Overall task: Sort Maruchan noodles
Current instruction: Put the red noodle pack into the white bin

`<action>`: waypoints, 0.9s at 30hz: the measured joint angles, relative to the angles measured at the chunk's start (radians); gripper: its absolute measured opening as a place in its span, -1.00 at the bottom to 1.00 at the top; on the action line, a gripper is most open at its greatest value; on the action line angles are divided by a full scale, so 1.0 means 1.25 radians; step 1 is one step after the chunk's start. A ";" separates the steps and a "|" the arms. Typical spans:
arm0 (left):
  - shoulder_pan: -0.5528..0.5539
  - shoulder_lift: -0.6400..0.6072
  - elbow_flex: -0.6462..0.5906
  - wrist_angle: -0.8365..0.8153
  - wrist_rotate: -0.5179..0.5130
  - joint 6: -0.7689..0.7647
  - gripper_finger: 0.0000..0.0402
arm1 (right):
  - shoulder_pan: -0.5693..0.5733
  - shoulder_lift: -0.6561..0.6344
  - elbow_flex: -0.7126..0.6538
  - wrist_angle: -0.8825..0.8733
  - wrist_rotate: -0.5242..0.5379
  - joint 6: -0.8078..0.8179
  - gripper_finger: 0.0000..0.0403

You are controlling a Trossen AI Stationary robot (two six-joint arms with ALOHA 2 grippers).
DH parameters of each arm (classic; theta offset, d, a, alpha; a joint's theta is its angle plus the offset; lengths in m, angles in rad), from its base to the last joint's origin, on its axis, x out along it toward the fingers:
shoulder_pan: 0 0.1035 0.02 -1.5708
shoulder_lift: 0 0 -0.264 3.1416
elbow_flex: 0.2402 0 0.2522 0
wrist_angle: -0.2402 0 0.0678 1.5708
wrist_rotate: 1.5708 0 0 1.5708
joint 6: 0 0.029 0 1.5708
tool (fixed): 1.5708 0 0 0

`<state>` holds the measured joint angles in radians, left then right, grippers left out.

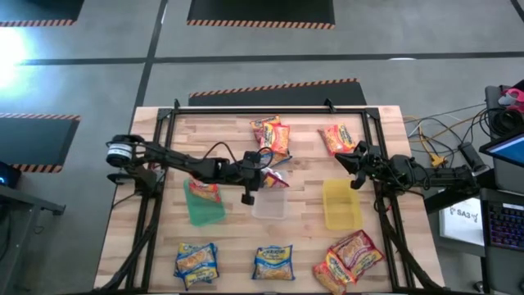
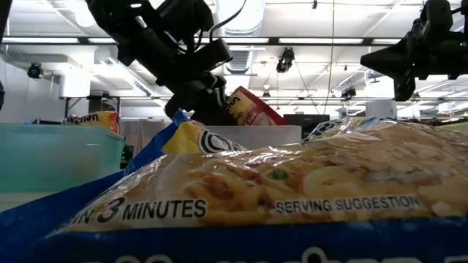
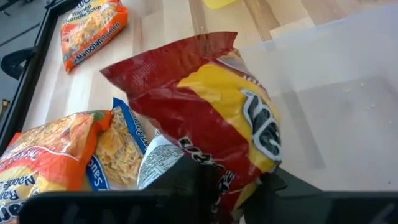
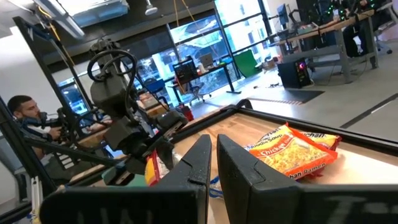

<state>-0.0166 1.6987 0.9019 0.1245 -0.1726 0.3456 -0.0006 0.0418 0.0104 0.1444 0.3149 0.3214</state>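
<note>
Left gripper (image 1: 249,182) pinches a crinkly red-and-yellow plastic ramen packet (image 3: 211,118) at its lower end, fingers narrow, just over the far rim of the clear rectangular plastic bin (image 1: 270,203). Orange packets (image 1: 271,135) lie just beyond it, green plastic bin (image 1: 205,205) beside its arm. Right gripper (image 1: 354,166) hangs empty, fingers together, above the yellow plastic bin (image 1: 341,205), an orange packet (image 4: 292,149) ahead of it.

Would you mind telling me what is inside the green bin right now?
The green bin holds at least one orange-yellow noodle packet, lying at its far end. Anything beneath that packet is covered, so I cannot say whether more lie under it.
</note>
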 joint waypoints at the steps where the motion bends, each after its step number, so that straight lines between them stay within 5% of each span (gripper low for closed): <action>1: 0.000 0.002 0.004 0.000 0.000 -0.005 -0.63 | 0.000 0.000 0.000 0.000 0.000 0.000 -0.91; 11: -0.008 0.009 0.069 -0.049 -0.001 -0.092 -0.30 | 0.000 0.000 0.000 -0.002 0.000 0.000 -0.91; 27: -0.014 -0.087 0.083 -0.084 -0.057 -0.077 -0.21 | 0.000 0.000 0.000 -0.006 0.000 0.000 -0.91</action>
<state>-0.0342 1.5903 1.0060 0.0194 -0.2440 0.2495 -0.0003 0.0418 0.0104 0.1364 0.3149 0.3217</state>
